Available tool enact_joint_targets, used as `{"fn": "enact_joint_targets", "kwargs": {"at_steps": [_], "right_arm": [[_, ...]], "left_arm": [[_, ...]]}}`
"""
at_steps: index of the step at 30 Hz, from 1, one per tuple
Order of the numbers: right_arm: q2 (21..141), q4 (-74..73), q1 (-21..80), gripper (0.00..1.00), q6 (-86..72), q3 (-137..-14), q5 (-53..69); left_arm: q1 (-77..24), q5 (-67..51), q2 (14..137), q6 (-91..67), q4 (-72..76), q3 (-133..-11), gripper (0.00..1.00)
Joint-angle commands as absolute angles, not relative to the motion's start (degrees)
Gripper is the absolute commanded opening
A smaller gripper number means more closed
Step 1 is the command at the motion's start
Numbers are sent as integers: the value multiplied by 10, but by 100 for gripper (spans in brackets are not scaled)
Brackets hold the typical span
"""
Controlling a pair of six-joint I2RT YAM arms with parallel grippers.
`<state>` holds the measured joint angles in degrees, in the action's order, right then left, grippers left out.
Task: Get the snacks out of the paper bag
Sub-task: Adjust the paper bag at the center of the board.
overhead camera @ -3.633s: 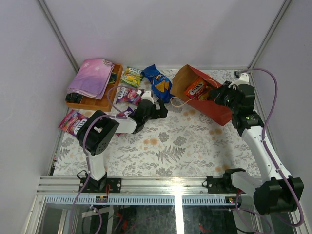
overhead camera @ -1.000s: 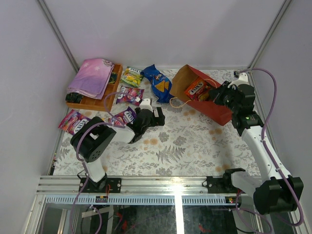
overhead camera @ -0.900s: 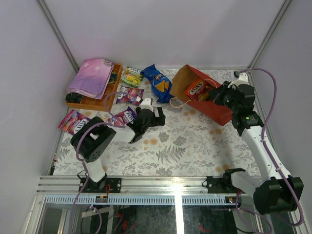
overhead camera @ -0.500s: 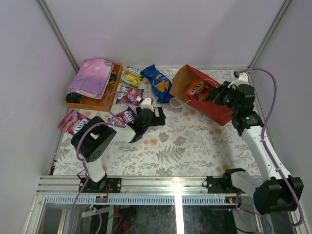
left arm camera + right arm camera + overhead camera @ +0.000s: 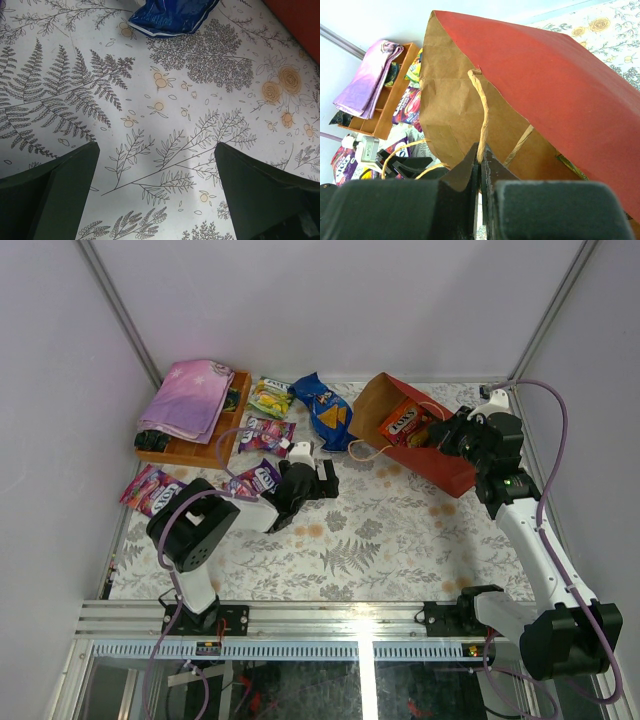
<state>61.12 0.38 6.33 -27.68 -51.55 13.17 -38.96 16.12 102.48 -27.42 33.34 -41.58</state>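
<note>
Top external: right hand pinched shut on handle of paper bag, orange packet inside. Left hand spread wide, empty, above surface; chip bag beyond, tray and cloth leftward.

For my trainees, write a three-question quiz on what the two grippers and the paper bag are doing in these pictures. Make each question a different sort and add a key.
1. True or false: the left gripper is clamped on a snack.
2. Multiple choice: the right gripper is A wide open; B shut on the paper bag's handle; C out of view.
3. Fill in: the packet showing in the bag's mouth is mostly ____.
Key: 1 false, it is open and empty above the table; 2 B; 3 orange.
</note>
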Motion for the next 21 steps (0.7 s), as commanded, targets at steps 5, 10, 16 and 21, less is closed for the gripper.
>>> {"fn": "enact_joint_targets", "kwargs": {"at_steps": [5, 10, 16, 21], "right_arm": [[605, 20, 62, 0, -278, -519, 148], [606, 20, 62, 0, -277, -519, 149], [607, 21, 62, 0, -277, -519, 148], [608, 22, 62, 0, -278, -520, 149]], "left_arm": [[-392, 180, 1009, -265, 342, -421, 100], [-393, 178, 1018, -265, 343, -424, 100], [-394, 178, 1002, -264, 343, -420, 100], [-398, 190, 1002, -260, 325, -430, 100]]}}
